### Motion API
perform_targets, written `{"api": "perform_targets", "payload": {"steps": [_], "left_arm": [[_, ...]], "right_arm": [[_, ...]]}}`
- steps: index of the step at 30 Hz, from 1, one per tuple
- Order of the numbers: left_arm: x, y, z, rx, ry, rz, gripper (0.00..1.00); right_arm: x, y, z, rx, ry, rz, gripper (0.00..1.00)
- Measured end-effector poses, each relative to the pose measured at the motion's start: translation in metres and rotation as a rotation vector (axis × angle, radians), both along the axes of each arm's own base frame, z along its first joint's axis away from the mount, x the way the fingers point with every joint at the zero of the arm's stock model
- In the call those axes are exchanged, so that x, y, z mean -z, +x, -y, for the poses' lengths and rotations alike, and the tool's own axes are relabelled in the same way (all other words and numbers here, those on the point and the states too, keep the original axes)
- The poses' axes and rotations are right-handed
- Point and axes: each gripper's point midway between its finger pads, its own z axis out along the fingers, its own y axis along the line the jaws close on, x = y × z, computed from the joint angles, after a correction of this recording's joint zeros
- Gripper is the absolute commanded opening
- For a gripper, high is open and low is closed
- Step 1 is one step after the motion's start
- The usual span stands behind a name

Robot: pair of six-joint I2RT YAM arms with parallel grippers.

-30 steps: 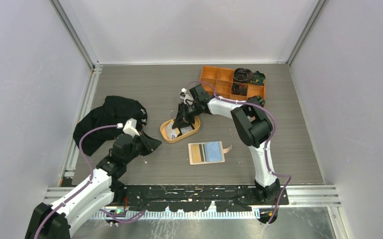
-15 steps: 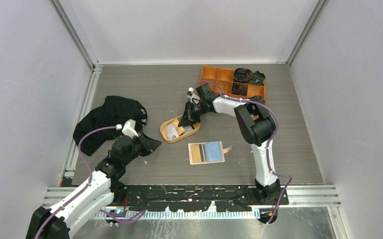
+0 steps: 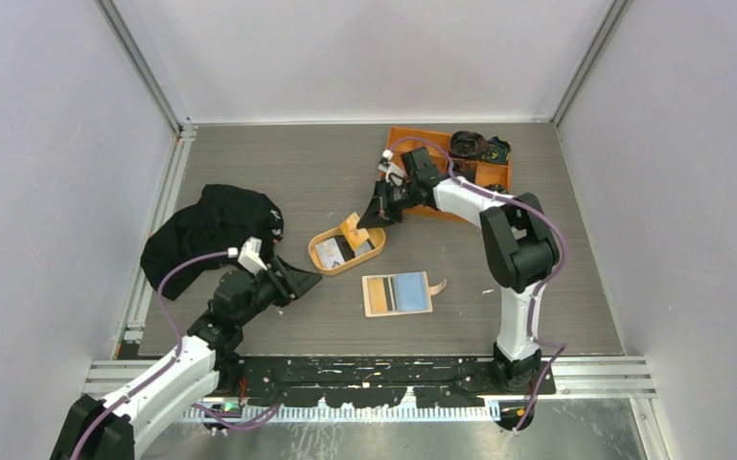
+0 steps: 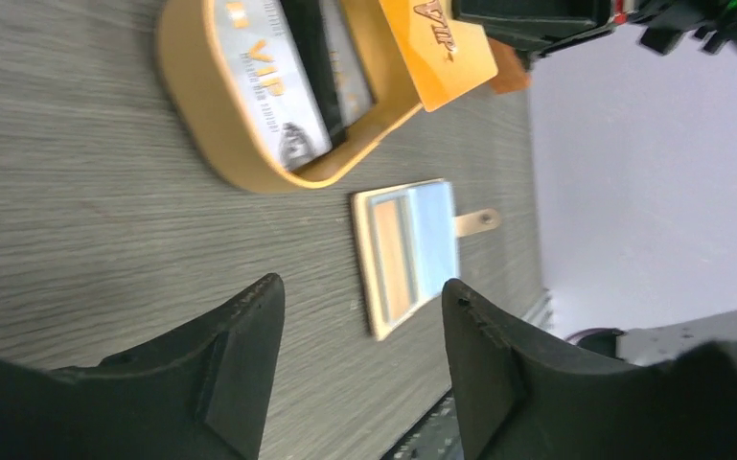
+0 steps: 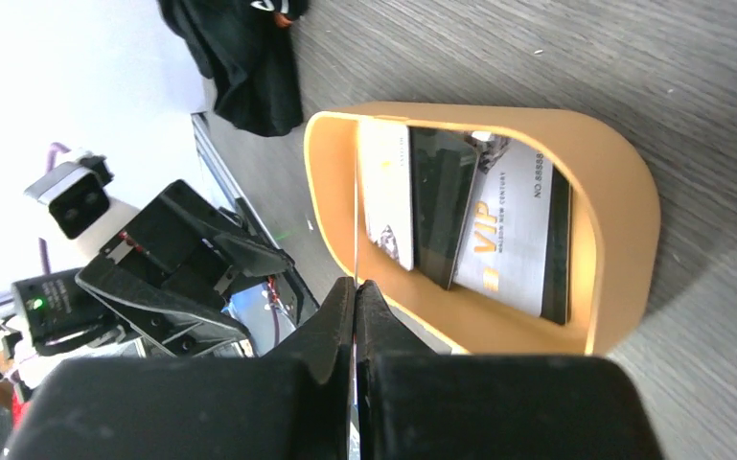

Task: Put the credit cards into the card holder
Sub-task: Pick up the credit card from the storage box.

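Note:
An orange credit card (image 3: pixel 352 232) hangs tilted over the oval tan tray (image 3: pixel 376 251), and my right gripper (image 3: pixel 372 217) is shut on its upper edge. In the right wrist view the card (image 5: pixel 356 230) shows edge-on as a thin line between the closed fingers (image 5: pixel 331 316). Inside the tray (image 5: pixel 623 201) lie a grey VIP card (image 5: pixel 503 230), a dark card (image 5: pixel 438 201) and a whitish card (image 5: pixel 388 187). The card holder (image 3: pixel 398 293) lies open and flat in front of the tray, its right half blue. My left gripper (image 3: pixel 305 280) is open and empty, left of the holder (image 4: pixel 407 251).
A black cloth (image 3: pixel 209 228) is bunched at the left side of the table. An orange compartment box (image 3: pixel 436 153) with dark items in it stands at the back right, just behind the right arm's wrist.
The right gripper has risen out of the tray and drawn back to the right with the orange card. The left gripper has opened and shifted slightly right.

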Motion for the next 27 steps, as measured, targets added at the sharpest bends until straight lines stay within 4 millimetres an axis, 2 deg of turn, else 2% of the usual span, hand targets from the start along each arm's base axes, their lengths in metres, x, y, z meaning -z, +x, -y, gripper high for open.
{"api": "perform_targets", "payload": {"steps": [3, 6, 13, 20, 24, 27], "left_arm": [[-0.014, 0.0, 0.007, 0.025, -0.058, 0.033, 0.66], [-0.036, 0.001, 0.014, 0.052, -0.126, 0.089, 0.66], [-0.074, -0.009, 0.034, 0.126, -0.222, 0.212, 0.66], [-0.081, -0.032, 0.064, 0.208, -0.236, 0.243, 0.64], [-0.09, -0.032, 0.077, 0.207, -0.237, 0.281, 0.61], [-0.1, -0.025, 0.084, 0.193, -0.251, 0.319, 0.57]], "right_arm": [[-0.02, 0.0, 0.01, -0.003, 0.03, 0.044, 0.01], [-0.038, -0.009, 0.017, -0.029, 0.07, 0.084, 0.01], [-0.078, -0.057, 0.028, -0.141, 0.226, 0.125, 0.01], [-0.127, -0.096, 0.039, -0.212, 0.349, 0.265, 0.01], [-0.151, -0.104, 0.041, -0.237, 0.4, 0.362, 0.01], [-0.156, -0.107, 0.041, -0.246, 0.42, 0.383, 0.01]]}}
